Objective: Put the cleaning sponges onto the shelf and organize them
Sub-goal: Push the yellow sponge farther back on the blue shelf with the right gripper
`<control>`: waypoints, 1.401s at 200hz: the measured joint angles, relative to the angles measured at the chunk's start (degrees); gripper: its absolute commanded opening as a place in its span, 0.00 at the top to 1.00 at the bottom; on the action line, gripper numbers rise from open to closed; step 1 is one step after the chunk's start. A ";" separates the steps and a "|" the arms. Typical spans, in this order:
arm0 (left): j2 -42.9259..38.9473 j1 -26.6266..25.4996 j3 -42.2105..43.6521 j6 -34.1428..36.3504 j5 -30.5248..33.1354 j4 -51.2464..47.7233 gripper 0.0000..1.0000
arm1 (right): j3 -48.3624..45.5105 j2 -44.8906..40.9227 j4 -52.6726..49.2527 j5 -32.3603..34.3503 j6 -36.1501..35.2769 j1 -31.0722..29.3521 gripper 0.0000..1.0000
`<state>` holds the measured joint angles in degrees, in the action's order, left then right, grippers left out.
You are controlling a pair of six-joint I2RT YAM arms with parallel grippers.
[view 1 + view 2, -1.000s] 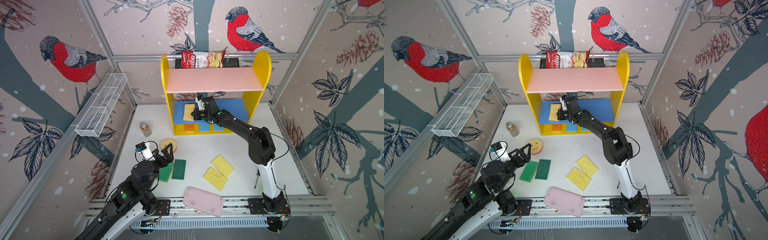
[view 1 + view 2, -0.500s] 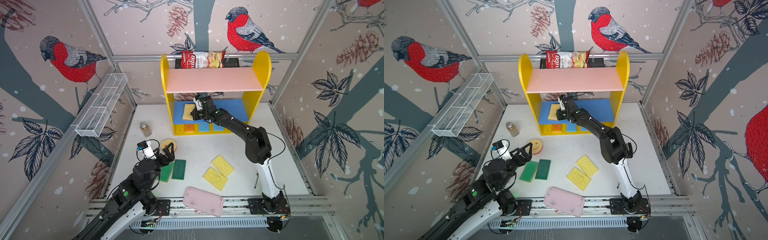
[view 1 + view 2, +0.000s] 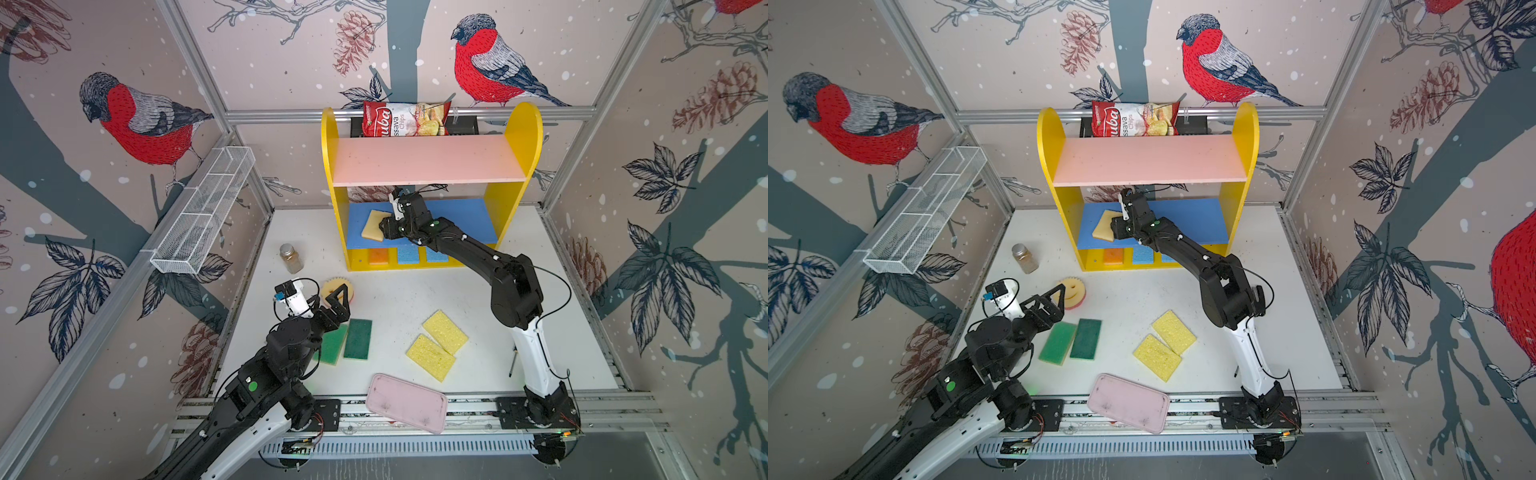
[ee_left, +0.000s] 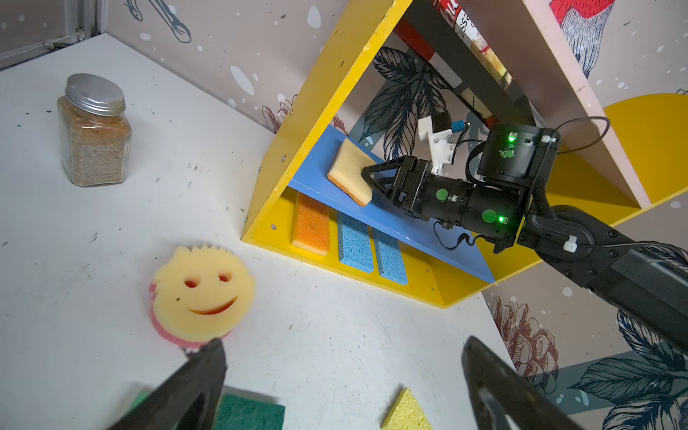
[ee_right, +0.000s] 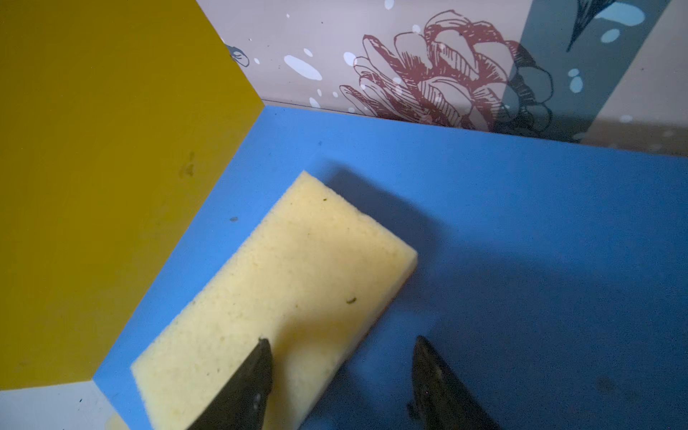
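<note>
Your tan rectangular foam sponge (image 5: 275,290) lies on the blue middle board (image 3: 469,220) of the yellow-sided three-tier shelf (image 3: 519,137). It sits at an angle, with one corner near the side panel on the left in both top views (its orange scrub layer shows only in the left wrist view). The right gripper (image 5: 341,338) is at the sponge's near end with its jaws parted. One finger (image 5: 257,372) hangs over the sponge's top face and the other stands over bare blue board, clear of the sponge's edge, so nothing is pinched. Against a second ago, the sponge has turned askew on the board, and the right arm's wrist has edged slightly toward that side panel.

Below, on the shelf's yellow base, a flat orange sponge (image 4: 311,223) and two flat blue sponges (image 4: 355,244) lie side by side.

On the white tabletop (image 3: 395,299), the round yellow-and-pink smiley-face sponge (image 4: 203,294) lies well below the raised fingers of the left gripper (image 4: 344,342). You can see its jaws spread wide with nothing between them, much where they were a second ago. A light green sponge (image 3: 332,347) and a dark green sponge (image 3: 358,338) lie side by side under that arm. Two yellow rectangular sponges (image 3: 444,331) touch near the middle. A pink rounded tray (image 3: 405,403) rests across the front rail.
</note>
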<state>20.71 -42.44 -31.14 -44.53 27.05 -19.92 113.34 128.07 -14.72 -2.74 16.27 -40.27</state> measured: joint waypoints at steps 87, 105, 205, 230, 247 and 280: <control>0.35 0.00 0.07 -0.04 -0.31 0.04 0.03 | -4.68 -5.77 0.81 5.07 -1.64 -6.23 0.29; 0.33 0.00 0.07 -0.07 -0.50 0.04 0.02 | -4.42 -5.40 0.83 7.06 -2.75 -6.75 0.26; -0.61 0.00 0.35 -0.48 -0.48 -0.02 0.02 | -2.45 -1.88 0.61 8.11 -3.10 -6.14 0.34; -0.63 0.00 0.35 -0.48 -0.48 -0.02 0.03 | -2.78 -1.81 0.81 6.73 -4.68 -5.70 0.42; -0.63 0.00 0.35 -0.50 -0.48 -0.02 0.02 | -3.32 -1.81 1.14 5.68 -6.43 -5.46 0.43; -0.59 0.00 0.35 -0.50 -0.50 -0.02 0.02 | -6.45 -2.86 4.04 4.11 -10.51 -4.94 0.48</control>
<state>20.12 -42.44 -30.79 -45.04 26.55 -19.94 106.89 125.21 -10.68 1.37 5.76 -45.21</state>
